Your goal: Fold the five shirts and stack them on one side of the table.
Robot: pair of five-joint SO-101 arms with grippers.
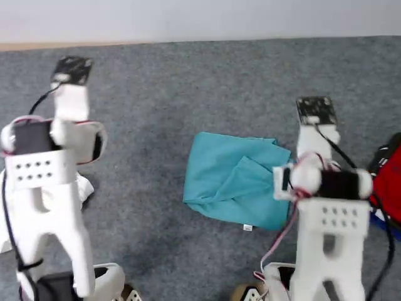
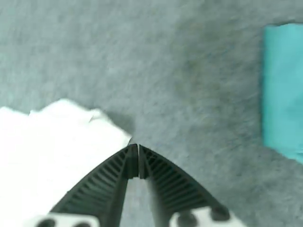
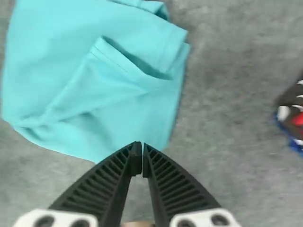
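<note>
Teal shirt (image 1: pixel 233 180) loosely folded (sleeve flap on top), edges uneven

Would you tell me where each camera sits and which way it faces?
High view: fixed overhead, looking down at the table, left arm, right arm and teal shirt.
Left wrist view: wrist-mounted, facing down past its shut jaws at a white cloth.
Right wrist view: wrist-mounted, facing down past its shut jaws at the teal shirt.
Shared: all three show the teal shirt.
</note>
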